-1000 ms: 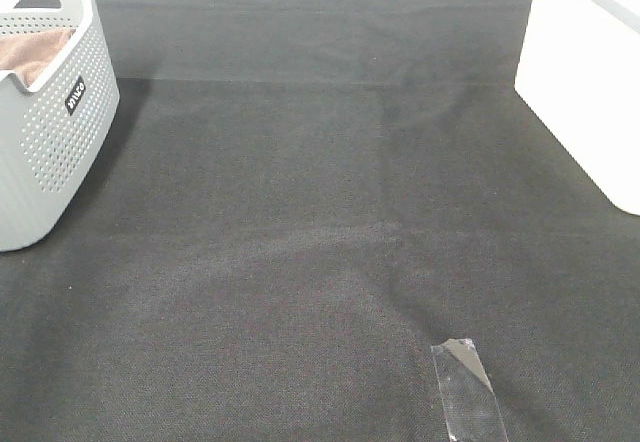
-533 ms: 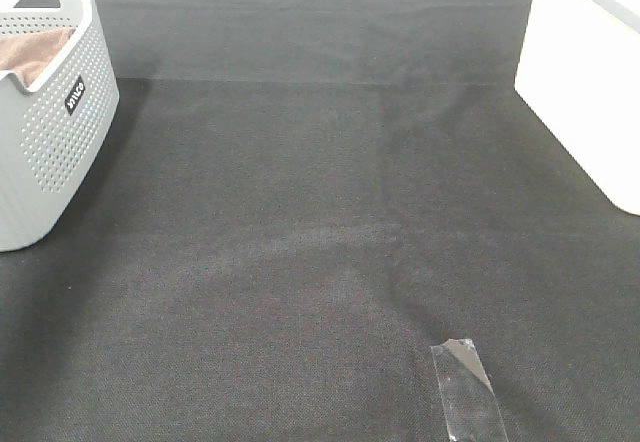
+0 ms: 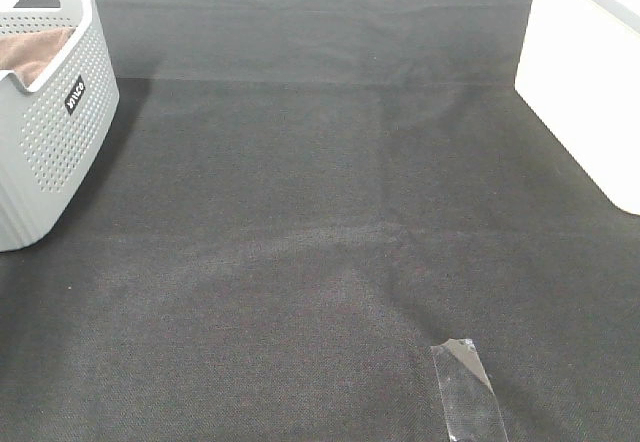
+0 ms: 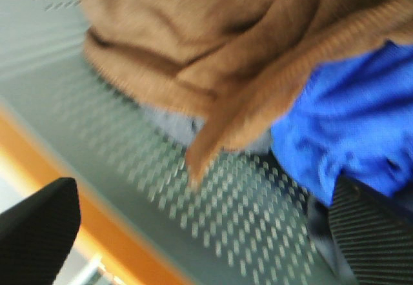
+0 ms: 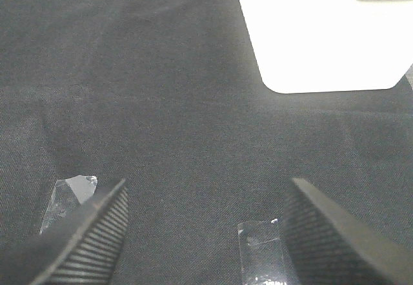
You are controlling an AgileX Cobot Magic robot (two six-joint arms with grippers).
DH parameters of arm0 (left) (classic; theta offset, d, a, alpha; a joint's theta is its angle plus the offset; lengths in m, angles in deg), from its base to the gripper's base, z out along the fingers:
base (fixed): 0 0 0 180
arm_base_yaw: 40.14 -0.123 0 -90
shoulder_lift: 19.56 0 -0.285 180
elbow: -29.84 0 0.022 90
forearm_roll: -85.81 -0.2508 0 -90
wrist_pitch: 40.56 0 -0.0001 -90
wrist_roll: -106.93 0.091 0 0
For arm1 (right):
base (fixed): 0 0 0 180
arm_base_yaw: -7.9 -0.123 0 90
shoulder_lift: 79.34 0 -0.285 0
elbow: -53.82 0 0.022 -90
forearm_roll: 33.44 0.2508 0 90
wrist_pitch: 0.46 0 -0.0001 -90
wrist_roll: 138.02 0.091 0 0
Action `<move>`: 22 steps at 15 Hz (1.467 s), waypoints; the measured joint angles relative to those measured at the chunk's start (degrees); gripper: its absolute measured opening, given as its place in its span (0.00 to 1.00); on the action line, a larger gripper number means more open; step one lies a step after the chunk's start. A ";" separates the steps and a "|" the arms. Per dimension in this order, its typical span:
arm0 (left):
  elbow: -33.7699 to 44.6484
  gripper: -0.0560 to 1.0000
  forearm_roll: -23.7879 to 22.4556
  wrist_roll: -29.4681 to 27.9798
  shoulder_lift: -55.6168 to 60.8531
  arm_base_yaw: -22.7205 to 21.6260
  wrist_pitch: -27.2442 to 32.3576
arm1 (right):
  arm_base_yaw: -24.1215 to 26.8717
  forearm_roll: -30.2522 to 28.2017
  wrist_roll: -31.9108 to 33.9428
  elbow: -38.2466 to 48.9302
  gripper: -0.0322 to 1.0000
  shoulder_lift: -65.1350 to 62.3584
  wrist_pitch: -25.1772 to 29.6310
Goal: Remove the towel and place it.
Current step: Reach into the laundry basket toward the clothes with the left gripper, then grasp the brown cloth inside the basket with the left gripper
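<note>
Nearest us, a strip of clear shiny tape (image 3: 465, 387) lies flat on the black woven-cloth desk (image 3: 300, 212), right of centre. The right jaws hang over this near stretch. Their two ribbed black fingers (image 5: 84, 240) are spread wide, with nothing gripped and only dark cloth below. One clear tape scrap (image 5: 258, 249) shows between the fingers, and another (image 5: 68, 198) sits just beside one of them.

Further back, the desk runs bare across the middle. At the far right stands a smooth white box with rounded corners (image 3: 590, 92), and the right wrist view catches it too, well beyond the fingers.

Over at the far left is the pale grey perforated plastic basket (image 3: 55, 132), with a small dark label on its wall. There's the large brown terry towel (image 3: 30, 54), lying inside the basket and showing above the dipped rim. The left wrist view is blurred, but the towel is bunched in thick folds against the perforated wall, touching a bright blue cloth (image 4: 348, 130). The left jaws are wide open there. Their black fingers (image 4: 39, 233) are set far apart, clear of the towel and holding nothing.
</note>
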 joint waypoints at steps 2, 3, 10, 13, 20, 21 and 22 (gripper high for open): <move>-1.49 0.99 0.06 1.83 -4.87 0.00 -0.74 | 0.00 0.00 0.00 0.00 0.68 0.00 0.00; -1.60 0.99 0.06 2.41 -6.30 0.00 -0.86 | 0.00 0.00 0.00 0.00 0.68 0.00 0.00; -2.98 0.05 -0.34 -0.34 -6.19 0.00 1.95 | 0.00 0.00 0.00 0.00 0.68 0.00 0.00; -2.98 0.05 -0.57 -2.18 -5.84 0.00 6.76 | 0.00 0.00 0.00 0.00 0.68 0.00 0.00; -2.98 0.05 -3.15 -24.24 3.32 2.98 6.36 | 0.00 0.00 0.00 0.00 0.68 0.00 0.00; -2.98 0.05 -3.15 -25.15 5.96 4.30 6.42 | 0.00 0.00 0.00 0.00 0.68 0.00 0.00; -2.98 0.05 -3.15 -26.30 11.00 7.73 6.88 | 0.00 0.00 0.00 0.00 0.68 0.00 0.00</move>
